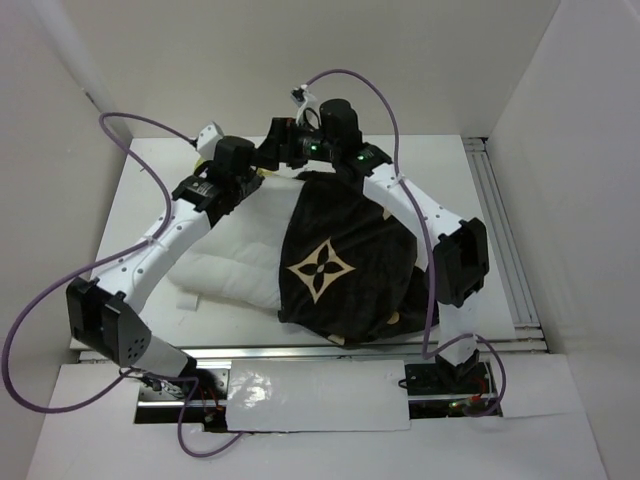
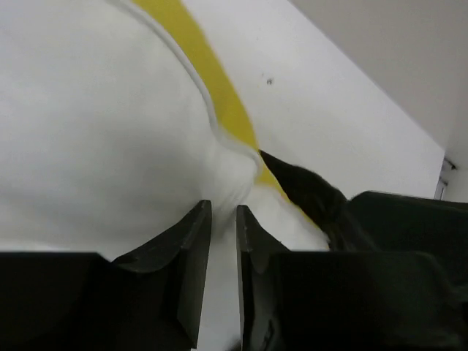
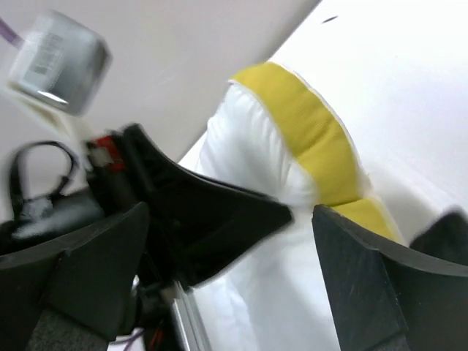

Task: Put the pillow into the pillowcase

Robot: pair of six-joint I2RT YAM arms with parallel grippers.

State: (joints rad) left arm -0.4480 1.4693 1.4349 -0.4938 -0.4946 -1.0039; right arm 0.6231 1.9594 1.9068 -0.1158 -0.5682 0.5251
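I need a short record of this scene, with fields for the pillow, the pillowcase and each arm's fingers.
pillow: white, yellow trim, left part bare
pillowcase: dark, tan flower print, covers pillow's right part
left fingers: nearly shut, opening at the pillow's white fabric
right fingers: wide open, holding nothing

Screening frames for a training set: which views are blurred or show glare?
Right wrist: motion-blurred throughout, edges of the pillow smeared. Left wrist: mostly sharp, the yellow trim slightly soft. Top external: sharp, even light, glare on the glossy white strip between the arm bases.
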